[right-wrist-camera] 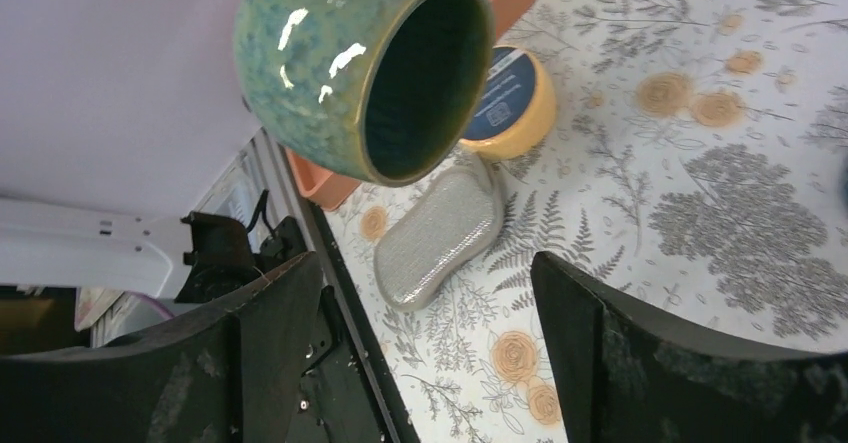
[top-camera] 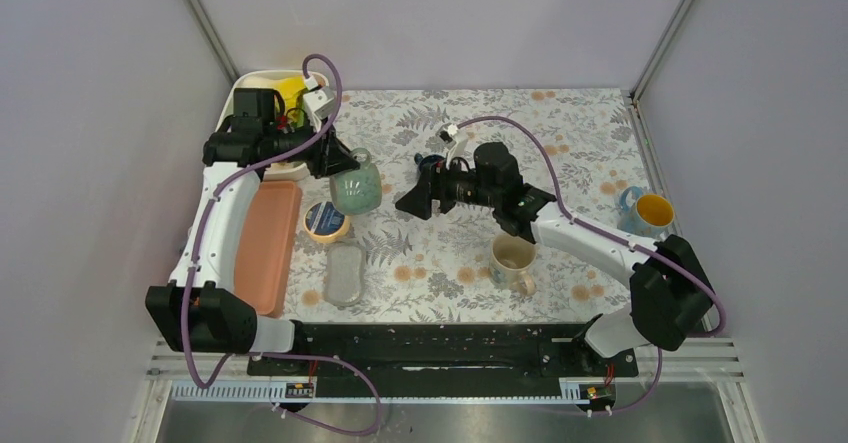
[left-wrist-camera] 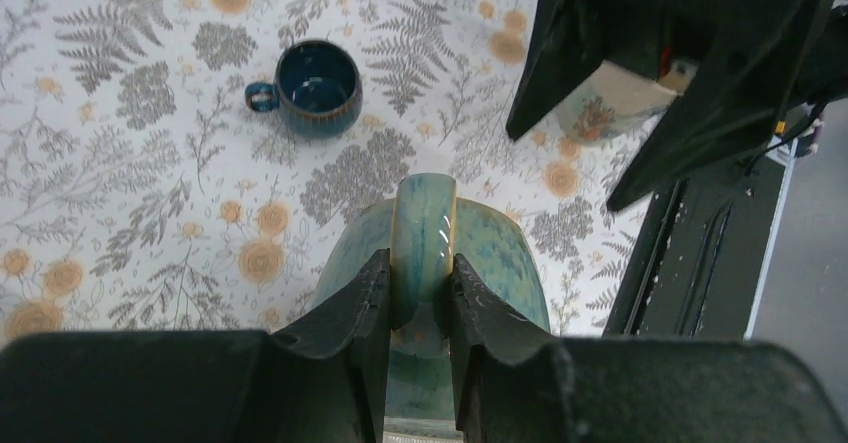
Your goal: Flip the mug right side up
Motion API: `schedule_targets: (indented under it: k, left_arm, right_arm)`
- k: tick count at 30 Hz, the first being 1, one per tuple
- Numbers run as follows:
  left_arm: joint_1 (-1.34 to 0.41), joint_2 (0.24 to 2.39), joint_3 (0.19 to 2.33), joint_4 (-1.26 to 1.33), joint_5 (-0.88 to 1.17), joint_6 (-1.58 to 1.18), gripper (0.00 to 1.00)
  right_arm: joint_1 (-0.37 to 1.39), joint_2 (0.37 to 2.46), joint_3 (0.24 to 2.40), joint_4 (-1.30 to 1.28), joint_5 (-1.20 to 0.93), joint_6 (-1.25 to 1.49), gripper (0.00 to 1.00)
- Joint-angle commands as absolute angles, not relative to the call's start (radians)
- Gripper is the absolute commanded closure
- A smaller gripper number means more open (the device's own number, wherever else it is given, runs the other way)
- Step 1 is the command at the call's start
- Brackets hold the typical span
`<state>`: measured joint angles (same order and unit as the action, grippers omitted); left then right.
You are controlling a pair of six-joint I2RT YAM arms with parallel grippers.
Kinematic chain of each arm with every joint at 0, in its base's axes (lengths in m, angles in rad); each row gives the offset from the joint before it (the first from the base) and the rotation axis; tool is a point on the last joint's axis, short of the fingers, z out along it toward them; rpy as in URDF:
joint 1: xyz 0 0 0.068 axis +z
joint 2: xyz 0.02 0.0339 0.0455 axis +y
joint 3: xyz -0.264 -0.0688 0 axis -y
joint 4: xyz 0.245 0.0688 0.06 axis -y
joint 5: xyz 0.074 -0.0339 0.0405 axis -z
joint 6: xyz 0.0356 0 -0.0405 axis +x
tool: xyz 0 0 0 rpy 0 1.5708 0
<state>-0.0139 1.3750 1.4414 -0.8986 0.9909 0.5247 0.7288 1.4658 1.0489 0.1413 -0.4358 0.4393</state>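
Top view: green mug lifted left of centre in left gripper; right gripper just right of it.
Left wrist: clamped on handle.
Right wrist: spread wide, empty; mug mouth sideways.
Handling: glazed, probably slick, breakable; handle hold suits.

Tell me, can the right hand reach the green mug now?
Probably yes. The right hand is open and faces the green mug, held up in the air, with nothing between them. The left hand is shut on its handle, though.

Bright, even overhead light; white glare on the glazed mug.
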Motion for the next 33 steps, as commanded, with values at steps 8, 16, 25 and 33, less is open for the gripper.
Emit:
schedule_targets:
  k: [8, 16, 25, 33]
  left_arm:
    - [-0.071, 1.301, 1.461, -0.601, 1.141, 0.212, 1.0]
    - [-0.088, 1.293, 1.445, -0.599, 1.175, 0.199, 1.0]
    - [-0.1, 1.297, 1.357, -0.384, 1.178, 0.002, 1.0]
    - [-0.069, 1.323, 1.4, -0.681, 0.971, 0.314, 0.4]
  right_arm:
    - [0.78, 1.501, 0.983, 0.637, -0.625, 0.485, 0.09]
    - [0.791, 1.523, 1.033, 0.587, -0.598, 0.413, 0.12]
    - [0.865, 1.564, 1.08, 0.612, -0.654, 0.315, 0.81]
    - [0.97, 1.453, 1.177, -0.143, -0.158, -0.345, 1.0]
